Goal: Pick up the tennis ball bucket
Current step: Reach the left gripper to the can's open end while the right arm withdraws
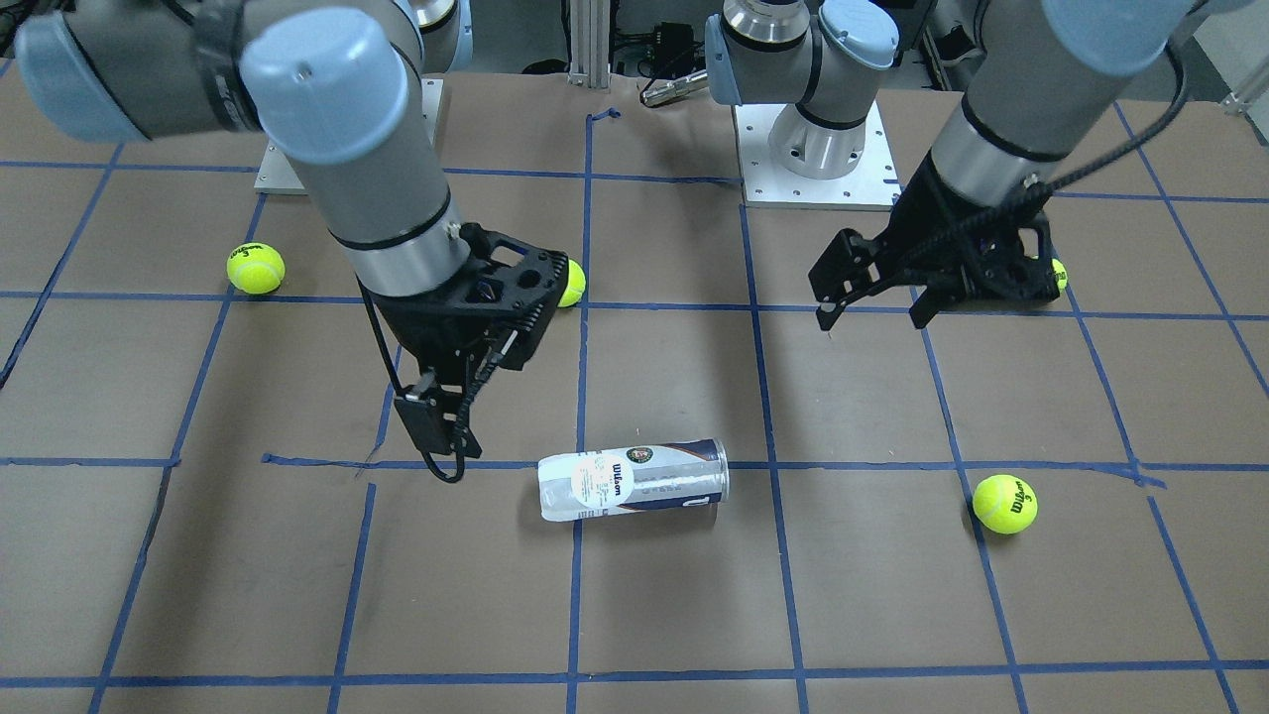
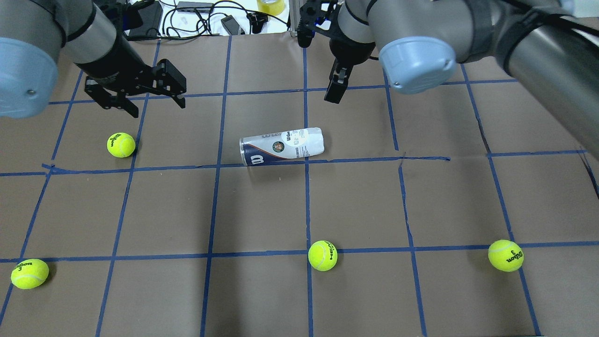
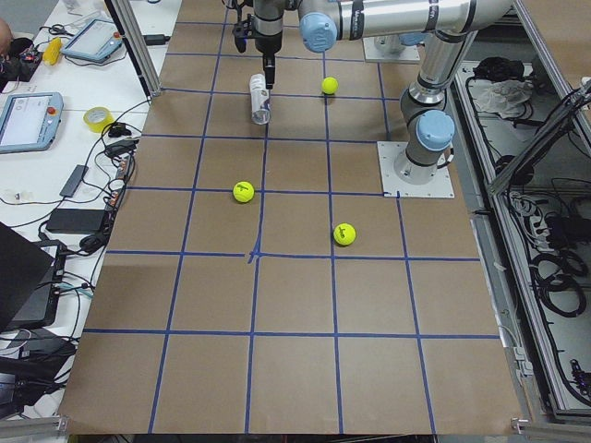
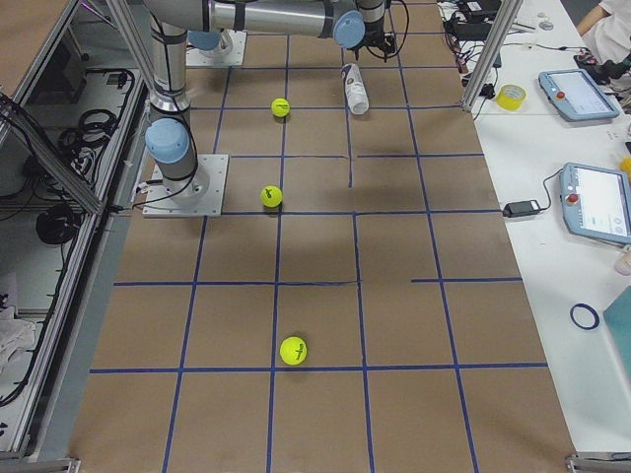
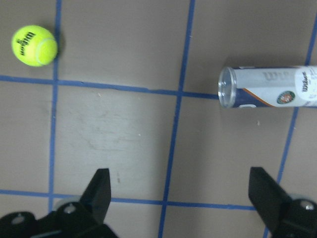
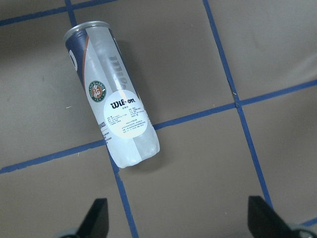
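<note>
The tennis ball bucket (image 2: 282,146) is a clear tube with a white and navy Wilson label. It lies on its side on the brown table, near a blue tape line, and also shows in the front view (image 1: 634,481). Its metal-rimmed end points to my left. My left gripper (image 2: 157,107) is open and empty, above the table and well off from the rimmed end; its wrist view shows the tube (image 5: 270,88) at the upper right. My right gripper (image 2: 333,96) is open and empty, above the table beyond the tube's other end; its wrist view shows the tube (image 6: 111,119) ahead of its fingers.
Several yellow-green tennis balls lie loose: one (image 2: 121,144) near my left gripper, and three on the robot's side (image 2: 29,273), (image 2: 322,255), (image 2: 506,255). Cables and a tape roll (image 2: 270,5) lie beyond the table's far edge. The arm bases (image 1: 818,149) stand at the robot's side.
</note>
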Controlling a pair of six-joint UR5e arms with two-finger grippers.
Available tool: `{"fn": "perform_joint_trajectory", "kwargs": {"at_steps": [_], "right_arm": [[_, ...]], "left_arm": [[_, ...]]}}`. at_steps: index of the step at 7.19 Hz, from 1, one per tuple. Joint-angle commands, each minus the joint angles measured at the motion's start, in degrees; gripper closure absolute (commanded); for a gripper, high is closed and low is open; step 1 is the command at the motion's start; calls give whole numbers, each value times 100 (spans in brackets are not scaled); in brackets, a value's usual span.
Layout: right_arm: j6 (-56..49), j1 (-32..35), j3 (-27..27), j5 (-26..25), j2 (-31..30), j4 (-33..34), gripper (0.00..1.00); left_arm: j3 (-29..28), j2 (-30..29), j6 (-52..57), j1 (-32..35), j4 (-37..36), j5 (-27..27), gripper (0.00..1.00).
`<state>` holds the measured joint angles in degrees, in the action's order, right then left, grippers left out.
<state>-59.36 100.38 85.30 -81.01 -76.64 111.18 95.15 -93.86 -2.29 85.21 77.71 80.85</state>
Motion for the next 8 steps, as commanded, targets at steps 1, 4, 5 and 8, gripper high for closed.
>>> {"fn": "perform_joint_trajectory", "kwargs": {"at_steps": [1, 4, 5, 8], "right_arm": [[1147, -343, 4, 42, -605, -561, 0], [2702, -396, 4, -543, -913, -528, 0], [3215, -414, 13, -974, -1019, -701, 0], [4166, -853, 4, -1048, -1344, -1920, 0]], "left_arm": [[686, -692, -44, -5, -1454, -1101, 0], [750, -1571, -26, -5, -1821, -2026, 0], [725, -1818, 0, -5, -1830, -2064, 0], [733, -2364, -17, 4, -2155, -2353, 0]]}}
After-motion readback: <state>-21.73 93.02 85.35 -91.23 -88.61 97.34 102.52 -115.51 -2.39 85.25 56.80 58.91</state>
